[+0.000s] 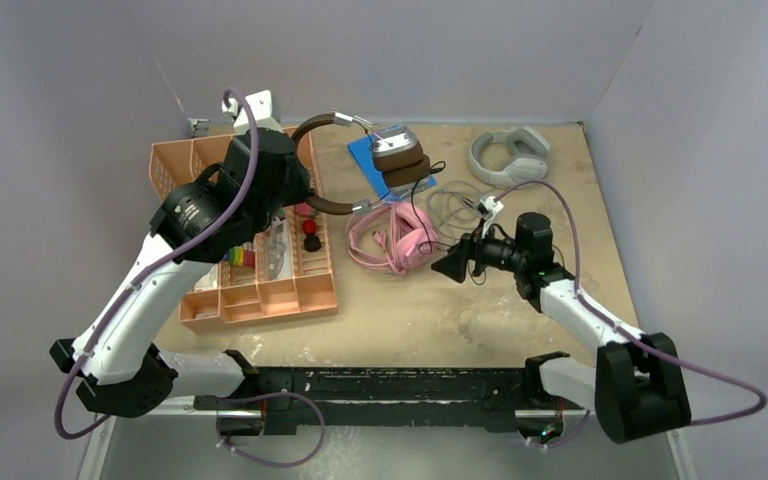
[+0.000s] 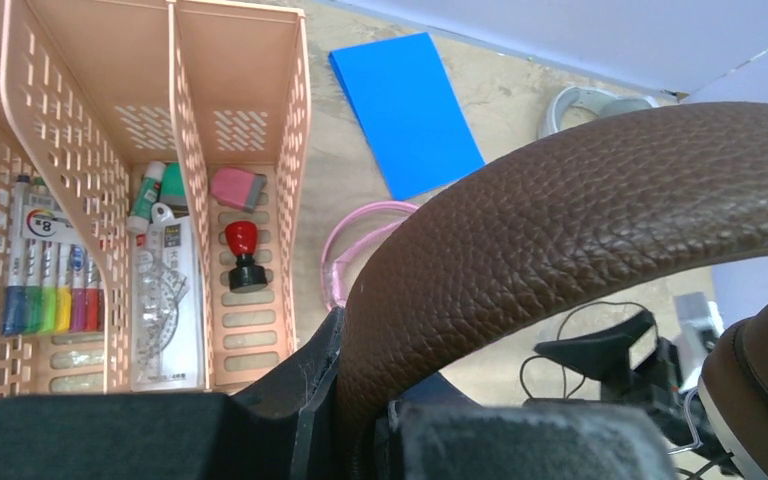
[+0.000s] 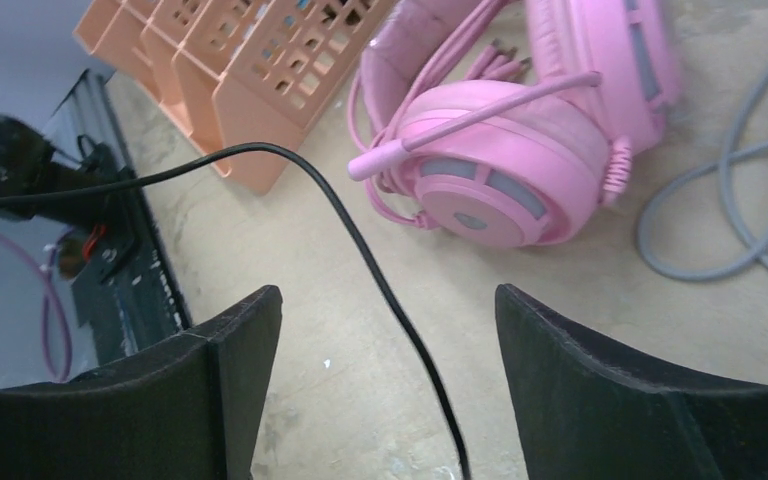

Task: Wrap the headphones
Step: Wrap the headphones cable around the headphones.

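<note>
My left gripper (image 1: 300, 195) is shut on the brown leather headband (image 2: 580, 200) of the brown-and-silver headphones (image 1: 392, 158) and holds them lifted, earcups over a blue card (image 1: 365, 160). In the left wrist view the gripper (image 2: 360, 420) pinches the band's middle. The pink headphones (image 1: 395, 238) lie mid-table, also in the right wrist view (image 3: 500, 150). My right gripper (image 1: 450, 265) is open just right of them. The thin black cable (image 3: 380, 290) runs loose between its open fingers (image 3: 388, 320). The light-grey headphones (image 1: 508, 155) lie at the back right, with their grey cable (image 1: 455, 200) looped in front.
A peach organizer tray (image 1: 260, 300) with pens, a ruler and a red stamp stands under my left arm; it also shows in the left wrist view (image 2: 290, 150). Grey walls close the back and sides. The black rail (image 1: 380, 385) runs along the near edge.
</note>
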